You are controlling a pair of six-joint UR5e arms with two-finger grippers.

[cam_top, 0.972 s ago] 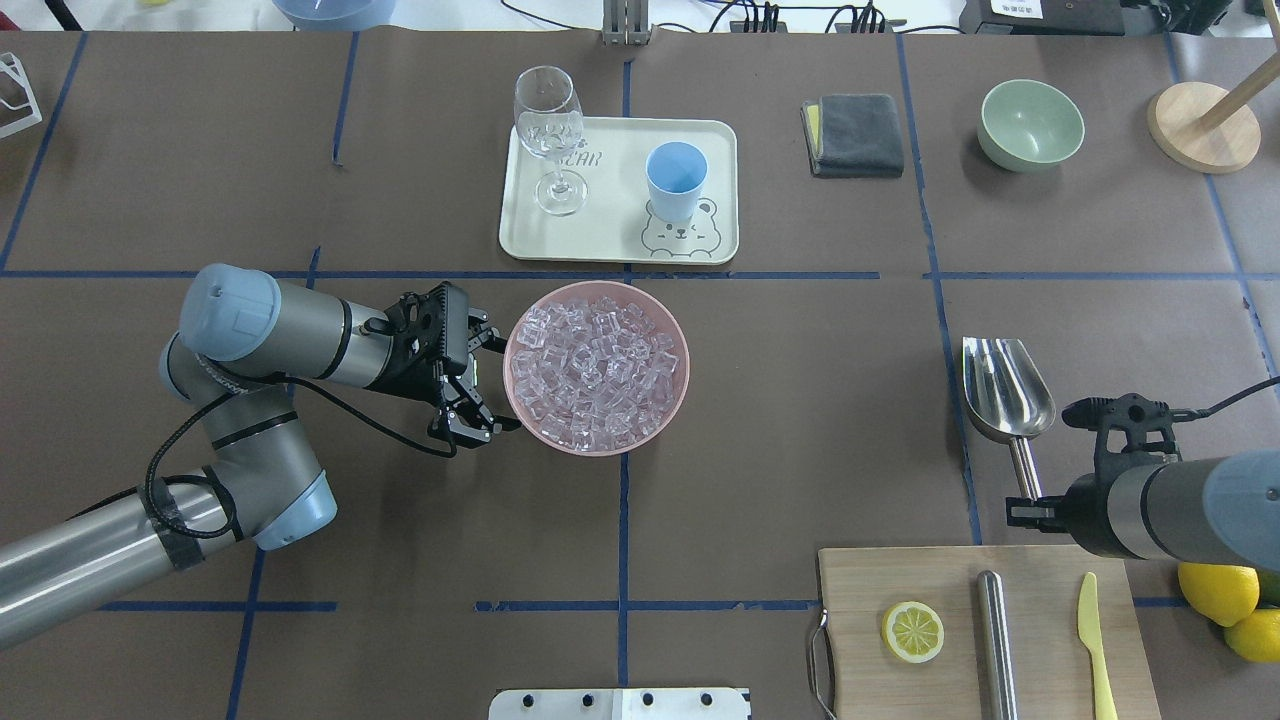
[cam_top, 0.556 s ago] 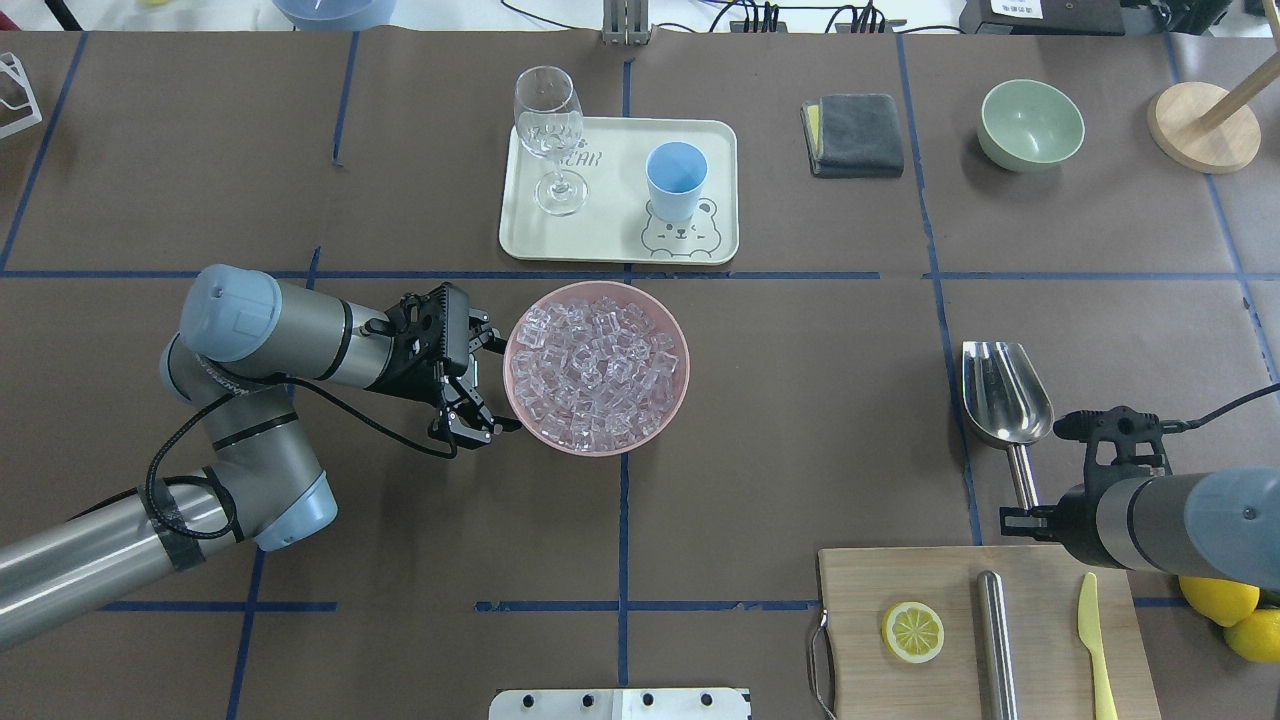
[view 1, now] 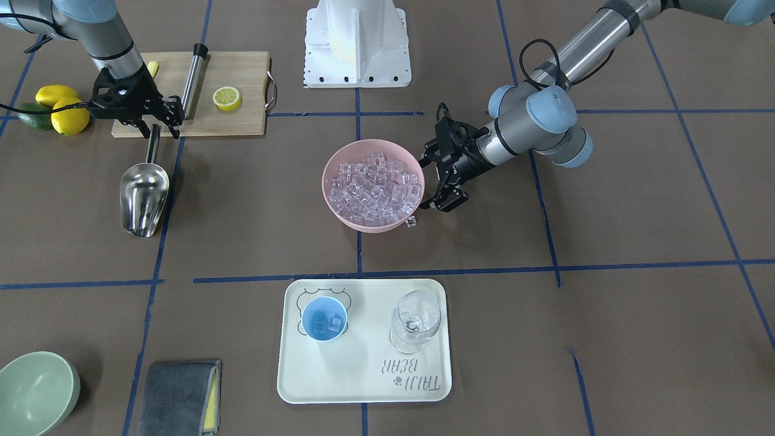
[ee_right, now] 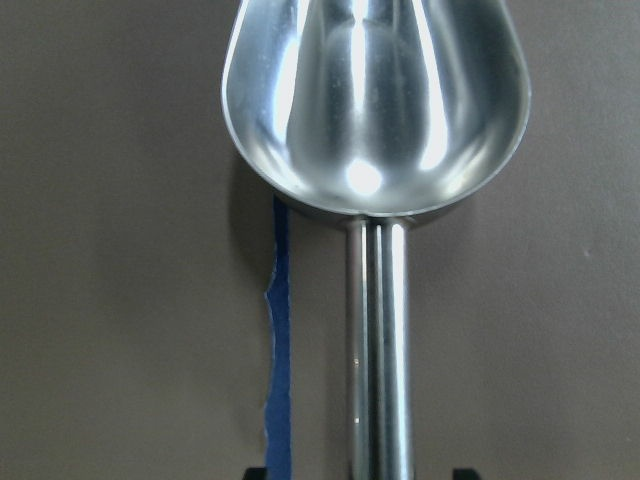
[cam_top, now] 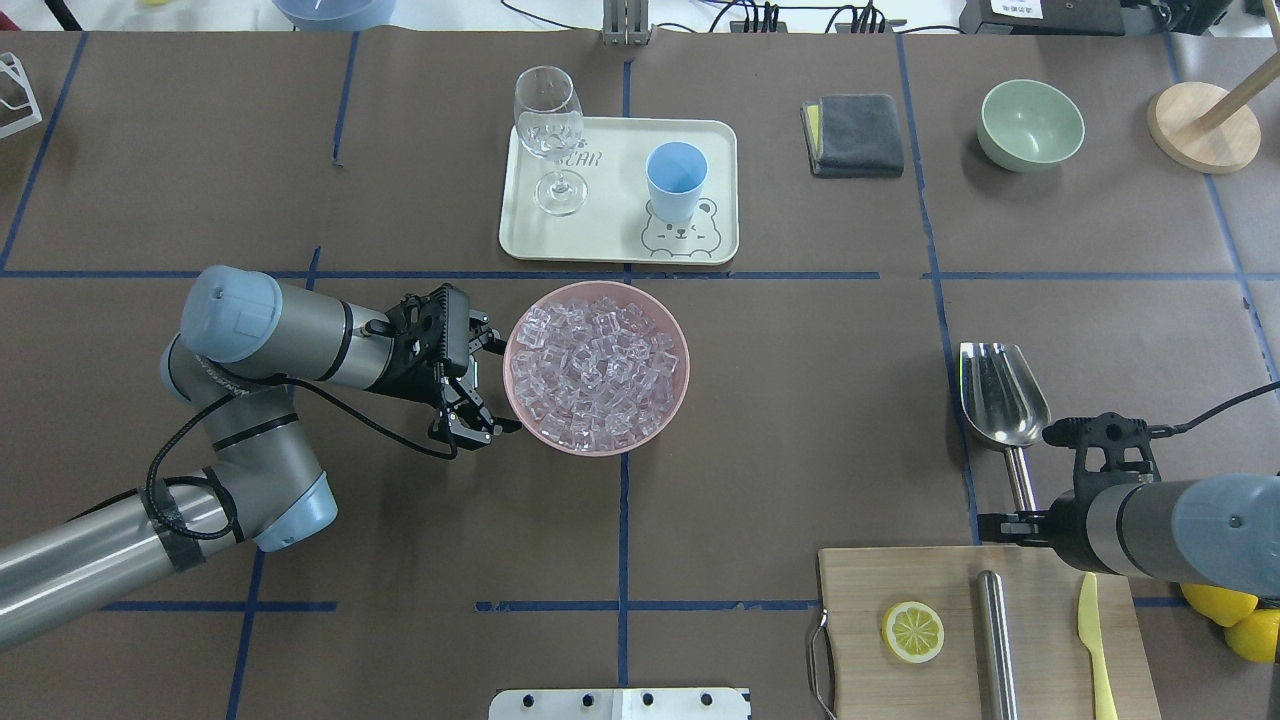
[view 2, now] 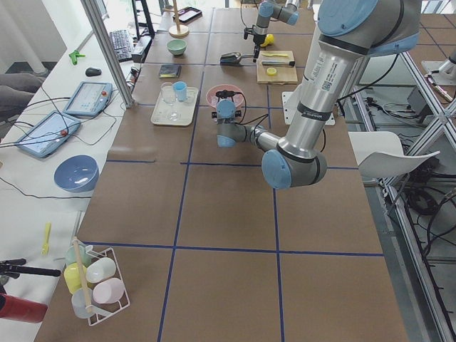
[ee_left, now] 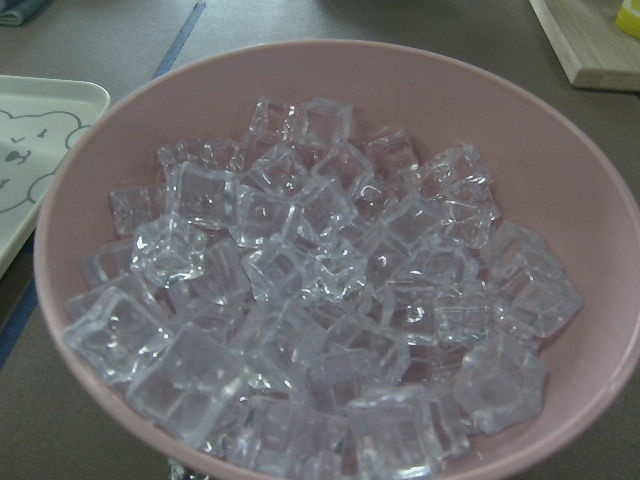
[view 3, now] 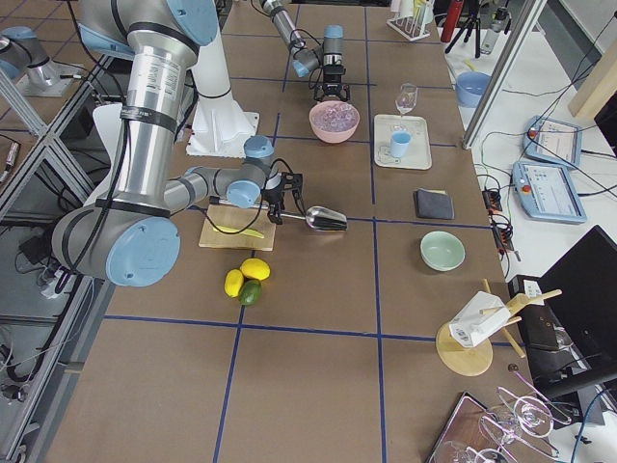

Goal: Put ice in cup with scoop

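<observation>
The steel scoop lies on the table at the right, trough away from the robot. My right gripper is open at the end of its handle; in the right wrist view the handle runs between the two fingertips without touching them. My left gripper is open against the left side of the pink bowl, which is heaped with ice. The light-blue cup stands on the cream tray with a few cubes inside. One loose cube lies beside the bowl.
A stemmed glass shares the tray. A cutting board with a lemon slice, steel cylinder and yellow knife lies just behind the right gripper. Lemons, a green bowl and a grey cloth sit at the right.
My right gripper has lowered the scoop and opened around its handle. The scoop has been set down on the table. The left arm and bowl have not moved.
</observation>
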